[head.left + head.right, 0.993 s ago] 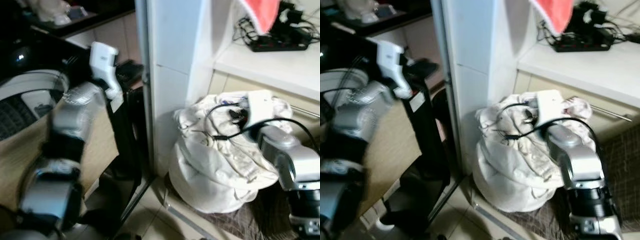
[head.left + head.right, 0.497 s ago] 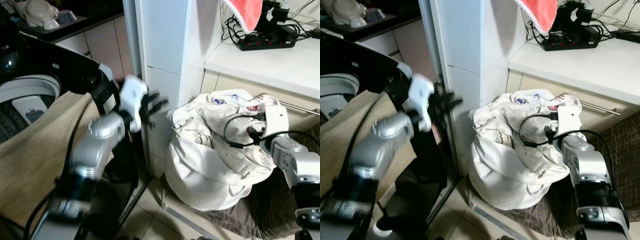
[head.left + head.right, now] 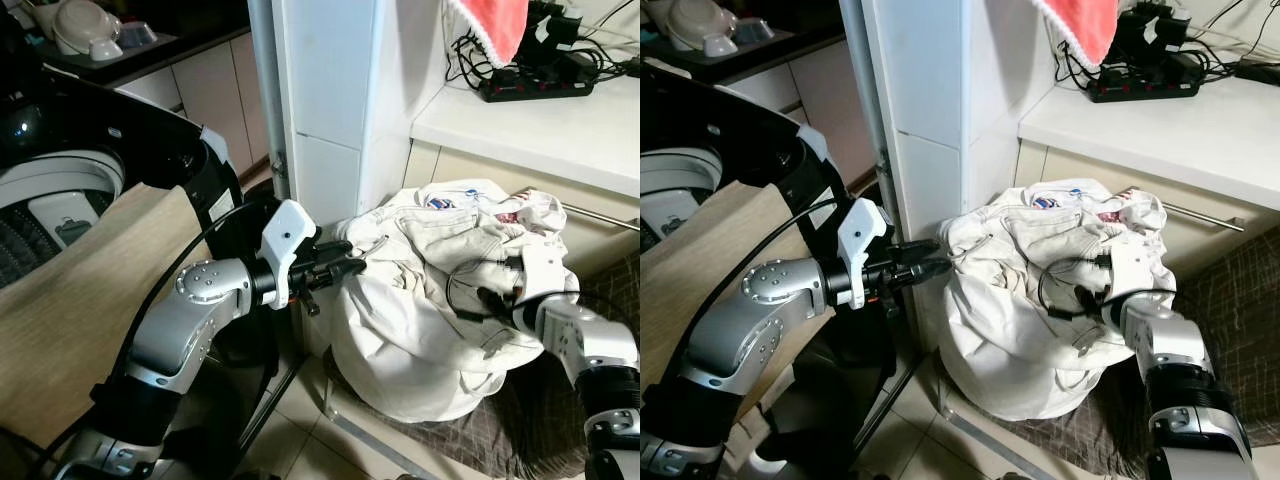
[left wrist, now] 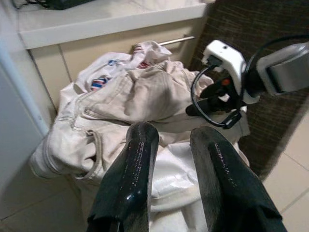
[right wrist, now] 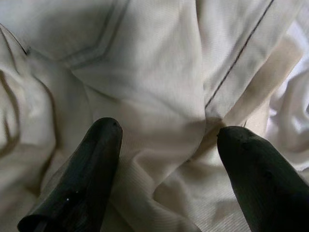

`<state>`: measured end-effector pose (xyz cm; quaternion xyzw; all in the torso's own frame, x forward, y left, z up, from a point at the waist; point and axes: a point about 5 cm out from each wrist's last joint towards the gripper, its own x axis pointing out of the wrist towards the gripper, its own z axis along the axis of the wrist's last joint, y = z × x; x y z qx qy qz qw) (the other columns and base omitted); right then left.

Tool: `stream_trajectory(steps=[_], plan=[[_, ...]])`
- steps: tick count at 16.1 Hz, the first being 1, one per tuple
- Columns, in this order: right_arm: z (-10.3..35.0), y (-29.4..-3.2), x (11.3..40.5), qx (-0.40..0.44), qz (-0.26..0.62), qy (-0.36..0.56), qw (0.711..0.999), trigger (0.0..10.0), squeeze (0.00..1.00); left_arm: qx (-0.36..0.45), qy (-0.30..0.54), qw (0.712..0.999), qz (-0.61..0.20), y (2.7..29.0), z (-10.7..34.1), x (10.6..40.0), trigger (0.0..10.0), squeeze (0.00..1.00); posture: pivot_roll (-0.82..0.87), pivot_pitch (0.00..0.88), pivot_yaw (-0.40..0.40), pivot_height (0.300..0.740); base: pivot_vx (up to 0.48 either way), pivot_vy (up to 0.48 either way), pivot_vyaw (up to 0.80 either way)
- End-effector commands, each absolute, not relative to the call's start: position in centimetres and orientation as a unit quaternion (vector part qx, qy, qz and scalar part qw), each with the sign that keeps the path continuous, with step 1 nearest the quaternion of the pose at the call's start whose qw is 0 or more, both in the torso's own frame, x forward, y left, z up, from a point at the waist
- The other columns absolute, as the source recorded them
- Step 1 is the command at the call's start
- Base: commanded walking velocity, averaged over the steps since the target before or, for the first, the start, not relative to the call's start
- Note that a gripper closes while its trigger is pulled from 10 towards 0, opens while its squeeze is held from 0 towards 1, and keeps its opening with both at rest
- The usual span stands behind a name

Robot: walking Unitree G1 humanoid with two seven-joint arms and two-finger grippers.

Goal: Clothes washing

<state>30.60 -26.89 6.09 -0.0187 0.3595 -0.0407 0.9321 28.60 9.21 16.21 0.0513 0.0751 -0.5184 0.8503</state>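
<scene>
Laundry pile heaped in white bag on floor beside white pillar. Left end effector slightly spread at pile's edge; right end effector spread wide, pressed against cloth.

Clothes pile sits right of the washer (pillar between).
</scene>
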Motion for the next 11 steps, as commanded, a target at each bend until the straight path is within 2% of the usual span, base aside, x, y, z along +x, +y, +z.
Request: stream_trajectory(steps=[1,2,3,4,5,6,11], plan=[[6.3,-26.5,31.1,-0.026,-0.033,0.352,0.935,10.0,0.0,0.052,0.08,0.843,-0.53,9.1,16.4,28.2,10.0,0.0,-0.13,0.0,0.073,0.74,0.0,0.0,0.0],[5.9,-26.5,31.1,-0.026,-0.032,0.357,0.933,10.0,0.0,0.05,0.097,0.833,-0.543,9.2,16.1,27.9,10.0,0.0,-0.13,0.0,0.073,0.74,0.0,0.0,0.0],[5.8,-26.5,31.1,-0.026,-0.03,0.358,0.933,3.6,0.0,0.052,0.107,0.824,-0.554,9.3,15.9,27.5,10.0,0.0,-0.13,0.0,0.075,0.74,0.0,0.0,0.0],[5.8,-26.5,31.1,-0.026,-0.03,0.358,0.933,2.5,0.0,0.053,0.115,0.817,-0.562,9.4,15.8,27.3,10.0,0.0,-0.13,0.0,0.076,0.74,0.0,0.0,0.0],[5.8,-26.6,31.2,-0.022,-0.028,0.356,0.934,0.3,0.0,0.053,0.118,0.814,-0.566,9.5,15.7,27.1,10.0,0.0,-0.13,0.0,0.076,0.74,0.0,0.0,0.0],[5.8,-26.5,31.4,-0.019,-0.025,0.351,0.936,0.0,0.0,0.054,0.119,0.813,-0.567,9.5,15.7,27.1,10.0,0.0,-0.14,0.0,0.079,0.74,0.0,0.0,0.0],[5.7,-26.5,31.7,-0.002,-0.016,0.345,0.938,0.0,0.0,0.057,0.123,0.81,-0.57,9.5,15.8,27.1,10.0,0.0,-0.14,0.0,0.079,0.74,0.0,0.0,0.0]])
